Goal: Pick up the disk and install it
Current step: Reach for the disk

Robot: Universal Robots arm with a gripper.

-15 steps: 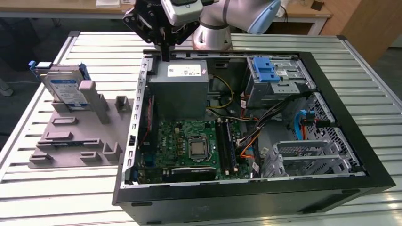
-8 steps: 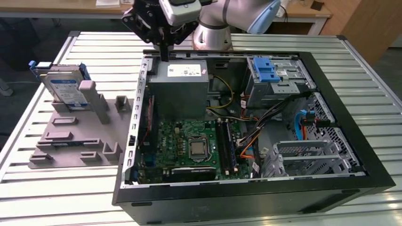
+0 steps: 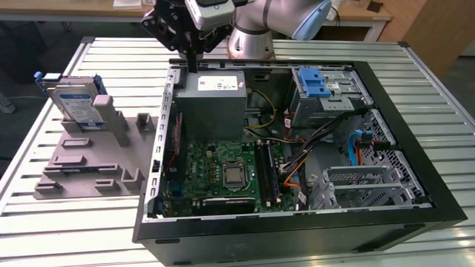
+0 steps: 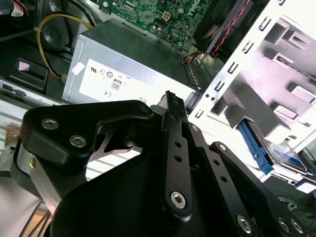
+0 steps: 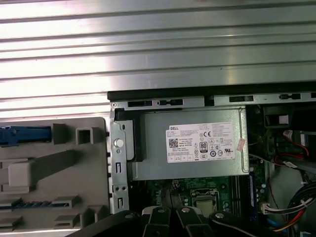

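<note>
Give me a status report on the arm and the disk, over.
Gripper shut, empty, above the grey metal box in the open case. Disk upright in grey holder, exterior view's left, untouched. Nothing covering the disk.

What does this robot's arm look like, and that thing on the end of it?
The arm is a smooth silver-grey tube with rounded joints, one topped by a light blue cap. A whitish block sits at its wrist. The tool is matt black, built from flat bars and rounded plates joined by silver screws, as the second wrist view shows.
</note>
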